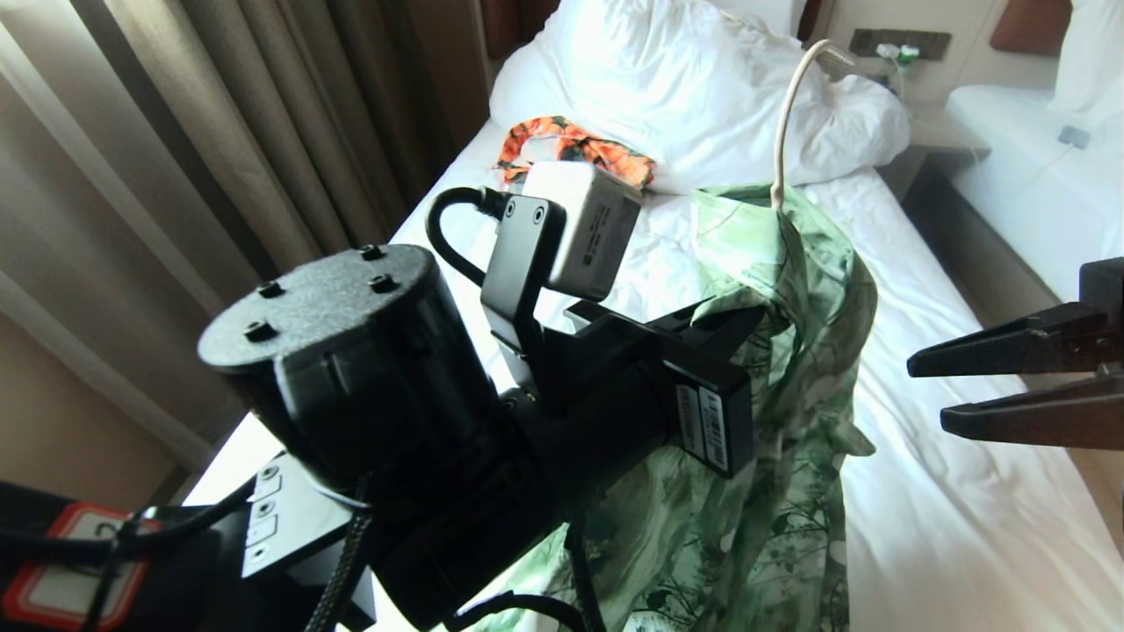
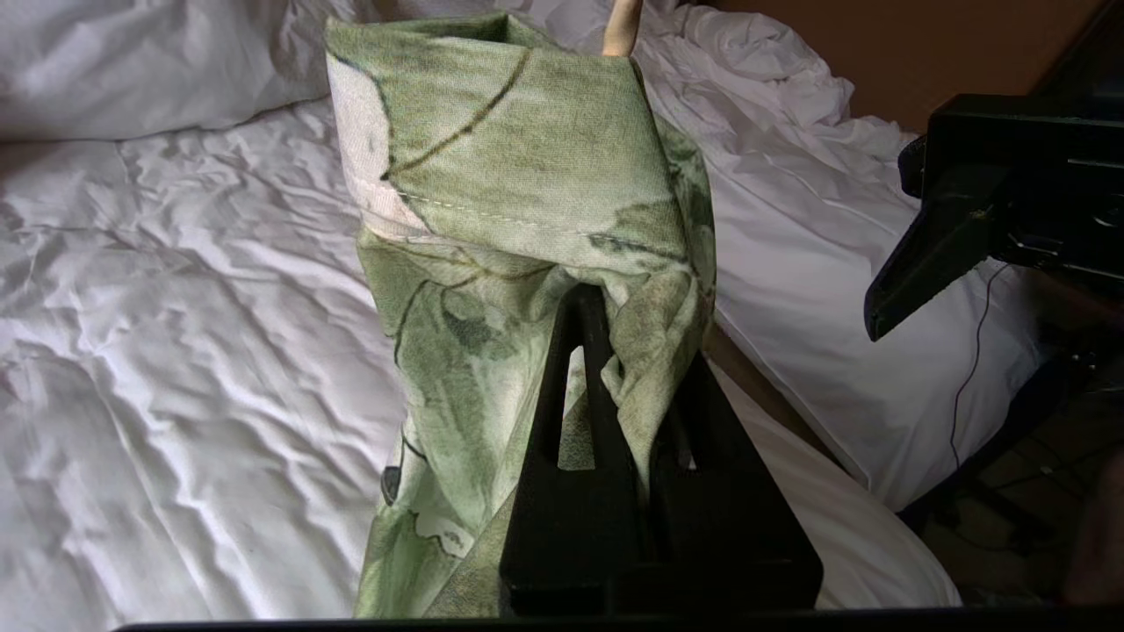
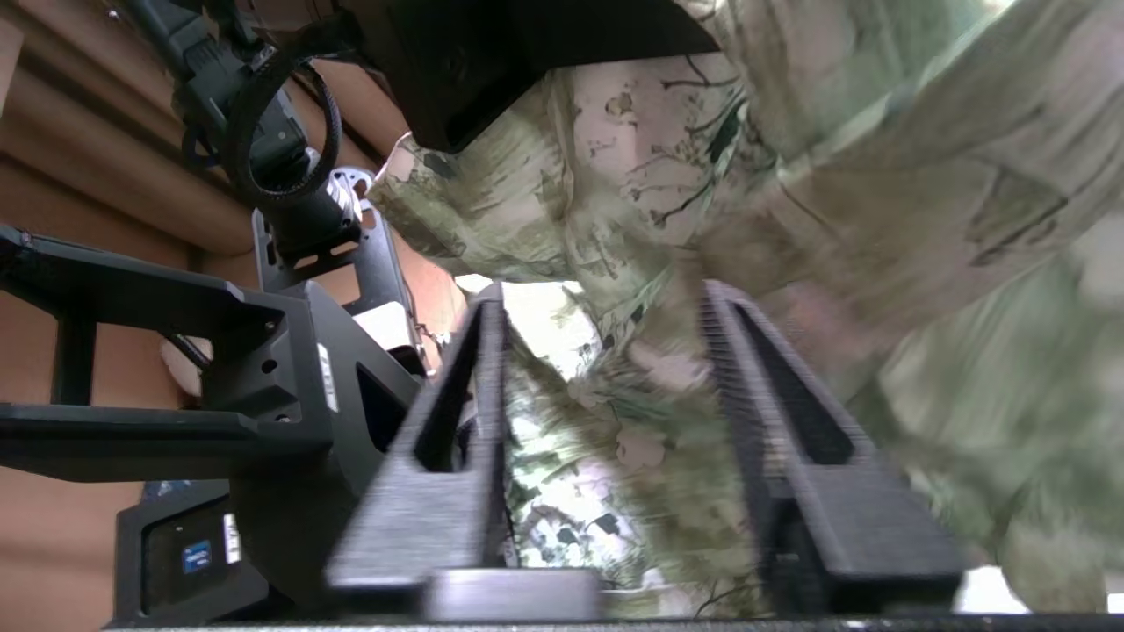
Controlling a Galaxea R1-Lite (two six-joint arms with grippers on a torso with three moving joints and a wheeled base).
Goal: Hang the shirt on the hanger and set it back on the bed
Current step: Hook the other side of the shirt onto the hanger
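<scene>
Shirt (image 1: 795, 369) hangs over the bed (image 1: 948, 527), draped on the hanger (image 1: 784, 132), hook poking above the collar. Left pincer (image 2: 606, 351) pinches a shoulder fold; right pincer (image 1: 935, 391) stands spread beside it. Hanging looks done; laying it down remains.

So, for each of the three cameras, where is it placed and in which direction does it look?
Head view: from the robot's head, down over the bed; left arm, shirt, right pincer.
Left wrist view: behind the left pincer, shut on the shirt; right pincer beside.
Right wrist view: behind the open right pincer, toward the shirt.
All three share the shirt.
</scene>
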